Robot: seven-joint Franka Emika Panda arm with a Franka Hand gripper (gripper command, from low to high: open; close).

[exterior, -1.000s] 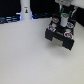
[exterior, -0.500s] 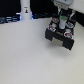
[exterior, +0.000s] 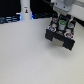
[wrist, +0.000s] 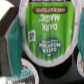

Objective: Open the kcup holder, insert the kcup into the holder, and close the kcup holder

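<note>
1 black kcup holder [exterior: 61,34] is sitting on the table, and 1 white robot arm base is standing well apart from it. In the wrist view, 1 green kcup [wrist: 49,31] is filling the frame, with parts of 2 more pods [wrist: 22,69] showing beside it.

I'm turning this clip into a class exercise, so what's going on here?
A Franka arm's end effector hangs over the black kcup holder, whose tray of round pod slots is slid open and already holds several pods. The wrist view is filled by a green Dark Magic kcup close under the camera, above the slots. The end effector grips it. A white robot arm base stands apart.
</note>
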